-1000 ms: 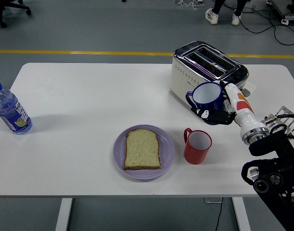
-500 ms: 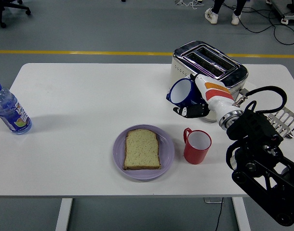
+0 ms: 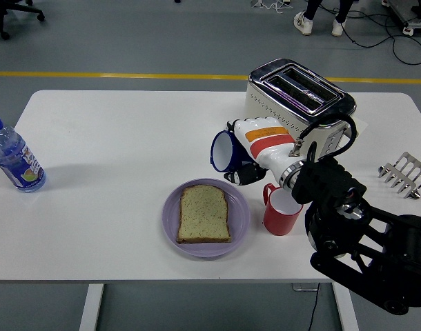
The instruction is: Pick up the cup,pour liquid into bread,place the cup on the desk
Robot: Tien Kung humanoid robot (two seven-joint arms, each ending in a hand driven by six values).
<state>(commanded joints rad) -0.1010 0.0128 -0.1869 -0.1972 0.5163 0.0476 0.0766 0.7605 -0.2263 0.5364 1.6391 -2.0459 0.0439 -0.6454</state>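
Note:
My right hand point(image 3: 246, 157) is shut on a dark blue cup point(image 3: 222, 149) with a white inside. The cup is tipped on its side, mouth facing left, above the far right rim of the purple plate point(image 3: 239, 222). A slice of bread point(image 3: 203, 214) lies flat on that plate. The black right arm point(image 3: 355, 227) reaches in from the lower right. I see no liquid coming out of the cup. The left arm is out of view.
A red mug point(image 3: 282, 210) stands upright just right of the plate, under my forearm. A cream and chrome toaster point(image 3: 293, 96) sits behind the hand. A water bottle point(image 3: 14, 158) stands at the left edge. A metal rack point(image 3: 406, 174) lies at the right.
My right hand has carried the blue cup left from beside the toaster to over the plate's edge and tilted it onto its side, while the arm swung in over the table.

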